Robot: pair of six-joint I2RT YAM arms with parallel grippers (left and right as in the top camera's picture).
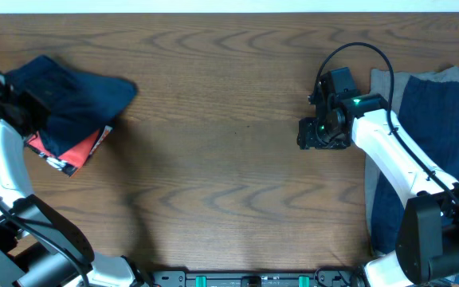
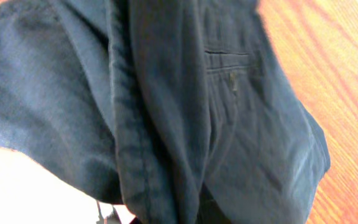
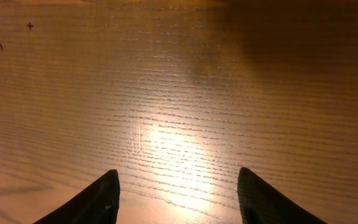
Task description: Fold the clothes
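- Overhead: one bunched navy garment (image 1: pixel 70 100) hangs upper left over one red piece (image 1: pixel 74 151), with the left gripper (image 1: pixel 13 102) at its edge. One blue piece (image 1: pixel 437 135) covers one grey piece (image 1: pixel 389 84) at far right.
- Left wrist: navy folds fill much of the frame, showing one button (image 2: pixel 232 79). Whether this pincer is apart or clamped cannot be told.
- Right wrist: the right gripper (image 3: pixel 178 193) is spread apart over the bare table (image 3: pixel 179 93).

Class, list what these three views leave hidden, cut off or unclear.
Left gripper: overhead and left wrist views, navy garment covers its jaws; open or shut unclear.
Red piece: overhead, mostly under the navy garment.
Blue cloth: overhead, cut by the right edge, crossed by right arm.
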